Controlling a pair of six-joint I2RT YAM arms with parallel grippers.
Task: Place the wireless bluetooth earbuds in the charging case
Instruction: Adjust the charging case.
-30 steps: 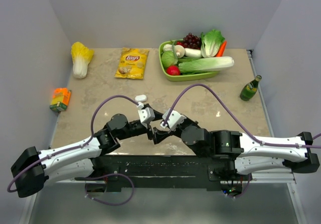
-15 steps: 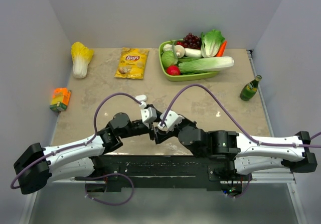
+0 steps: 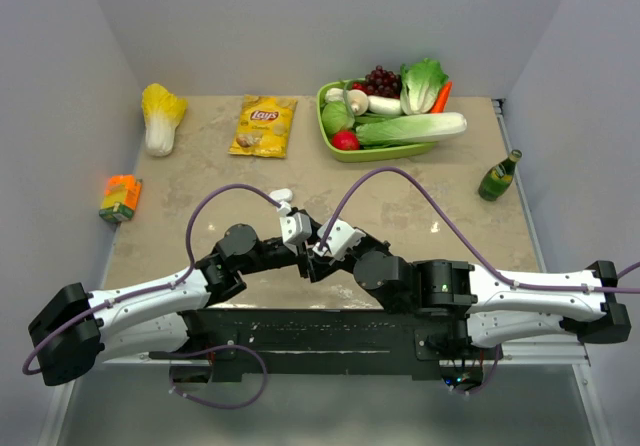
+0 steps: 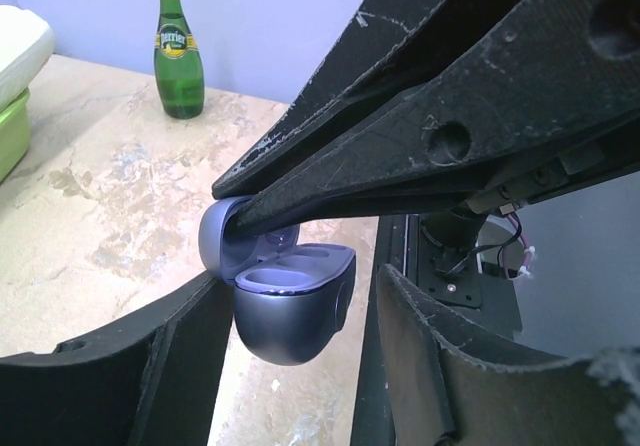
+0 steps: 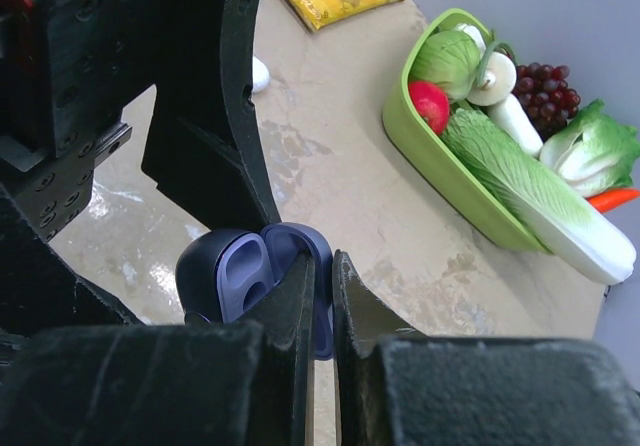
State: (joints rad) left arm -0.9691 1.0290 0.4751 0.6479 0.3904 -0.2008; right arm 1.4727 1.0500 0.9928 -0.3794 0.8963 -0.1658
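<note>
The purple charging case (image 4: 295,311) is hanging well above the table (image 4: 90,196). It is sitting right between the fingers of the left gripper (image 4: 300,281), which is closing on its round body from both sides. Its lid (image 4: 212,238) is standing open. The right gripper (image 5: 323,258) is almost closed and is pinching the lid's edge. A small white thing (image 3: 281,195) is lying on the table just past them, too small to tell what it is.

rbt lab cell | grey walls (image 3: 300,26) | tbl (image 3: 200,196) w/ veg tray (image 3: 390,152)
</note>
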